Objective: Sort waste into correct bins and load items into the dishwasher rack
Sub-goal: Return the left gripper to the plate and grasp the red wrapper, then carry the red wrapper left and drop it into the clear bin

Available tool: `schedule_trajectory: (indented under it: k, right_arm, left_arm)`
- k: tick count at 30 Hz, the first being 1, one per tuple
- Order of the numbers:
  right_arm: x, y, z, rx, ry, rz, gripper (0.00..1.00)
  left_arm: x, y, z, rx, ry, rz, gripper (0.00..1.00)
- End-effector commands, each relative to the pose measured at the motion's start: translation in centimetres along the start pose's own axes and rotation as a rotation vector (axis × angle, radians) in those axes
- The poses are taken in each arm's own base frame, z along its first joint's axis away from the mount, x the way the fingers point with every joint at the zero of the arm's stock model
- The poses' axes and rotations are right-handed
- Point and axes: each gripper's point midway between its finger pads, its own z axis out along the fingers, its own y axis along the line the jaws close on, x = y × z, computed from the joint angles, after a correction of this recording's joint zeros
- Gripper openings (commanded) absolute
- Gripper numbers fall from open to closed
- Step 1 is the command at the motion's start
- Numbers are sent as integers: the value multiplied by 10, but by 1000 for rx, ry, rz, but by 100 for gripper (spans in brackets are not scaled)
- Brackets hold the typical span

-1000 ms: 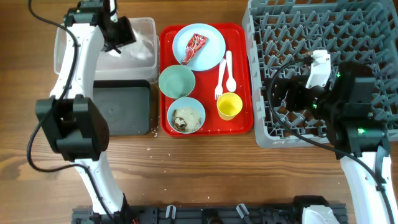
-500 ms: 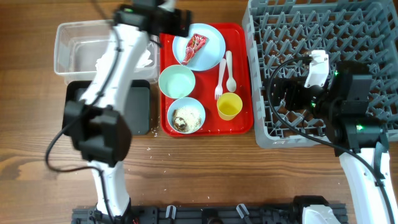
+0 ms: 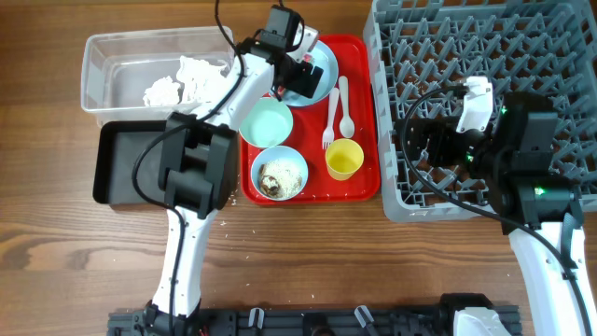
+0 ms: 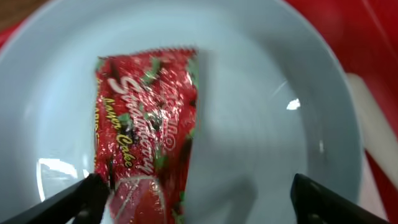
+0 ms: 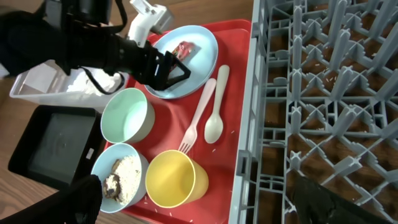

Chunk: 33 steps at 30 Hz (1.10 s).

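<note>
The grey dishwasher rack (image 3: pixel 485 56) is sitting under the right gripper (image 5: pixel 207 199), which is hovering over the rack's edge nearest the red tray (image 3: pixel 362 84). Its jaws are standing wide apart and are holding nothing.

The red tray is lying beneath the left gripper (image 4: pixel 196 186) and reaching out towards the right gripper. The clear tub (image 3: pixel 112 65) is resting beside the tray, on the far side of the left gripper from the rack. The black tray (image 3: pixel 131 168) is touching the tub's near side, well apart from both grippers.

The pale blue plate (image 4: pixel 261 93) is lying directly below the left gripper, filling most of the left wrist view. An empty bowl (image 3: pixel 266 121) is sitting just beside that gripper on the red tray. A second bowl (image 3: pixel 303 166) is sitting further off, holding brownish scraps (image 3: pixel 272 179) with white crumbs. The yellow cup (image 3: pixel 344 159) is standing between the two grippers, nearer the rack. The fork (image 3: pixel 330 117) and spoon (image 3: pixel 344 110) are lying side by side between the plate and the cup.

The red wrapper (image 4: pixel 146 124) is lying on the plate between the left gripper's wide-open jaws, closer to one fingertip (image 4: pixel 87 193). The jaws are starting to close on it, and whether that fingertip is touching it cannot be told. White tissue (image 3: pixel 191 75) is lying in the tub.
</note>
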Motion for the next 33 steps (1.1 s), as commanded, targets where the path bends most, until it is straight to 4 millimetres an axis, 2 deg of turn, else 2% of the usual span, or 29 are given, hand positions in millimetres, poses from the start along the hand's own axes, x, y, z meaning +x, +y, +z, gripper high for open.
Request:
schedule_trajectory:
  k: [1,2,6,8,11,12,13,15,17,20,21,22,24,25,27,29,31,33]
  right_arm:
    - [-4,-3,-1,27,-3,1,100]
    - [-4,-3,-1,27,-3,1,100]
    - [-4,-3,-1,27,-4,0,100]
    - [-4,-3,-1,26,-4,0,100]
    - [-4,-3,-1,26,-4,1,99]
    - [-4,-3,-1,26,-4,0,100]
    - [-4,-3,-1,27,-4,0,100]
    - [-4,-4,-1,35,-5,1,99]
    - [-4,-5,-1,38,-5,0,100]
    - [-4,-5,-1,38,-6,0,100]
    - [-4,-5,-1,38,-6,0,100]
    - [-5,-5,-1,38,-7,0,100]
    - [-5,-5,-1,38,-8,-1,100]
    - [-5,-5,-1,42,-9,-1,100]
    - [-5,-6,-1,44,-11,-1,100]
    - [-6,-6,-1,44,-11,-1,100]
    - [-5,-6,-1,44,-11,-1,100]
    - [-5,-6,-1,44,-10,-1,99]
  left_arm:
    - [20,-1,25,8,56,7,68]
    - [21,0,26,9,58,7,60]
    - [20,0,26,9,55,6,15]
    - [19,-1,24,7,55,-26,5]
    - [4,3,2,-1,15,-123,4]
    - [-5,5,-12,-4,-12,-155,4]
    - [-21,8,-35,-7,-60,-188,4]
    - [-38,13,-67,-13,-116,-215,4]
    - [-58,20,-122,-24,-195,-243,4]
    - [-64,35,-189,-50,-256,-272,4]
    - [-58,45,-208,-68,-253,-293,4]
    - [-50,54,-217,-88,-238,-315,4]
    - [-25,80,-222,-162,-168,-401,4]
    - [-6,96,-219,-207,-110,-461,4]
    - [28,117,-202,-248,-5,-529,4]
    - [50,133,-182,-260,51,-573,4]
    - [68,146,-159,-265,91,-613,18]
    - [81,153,-146,-268,127,-631,46]
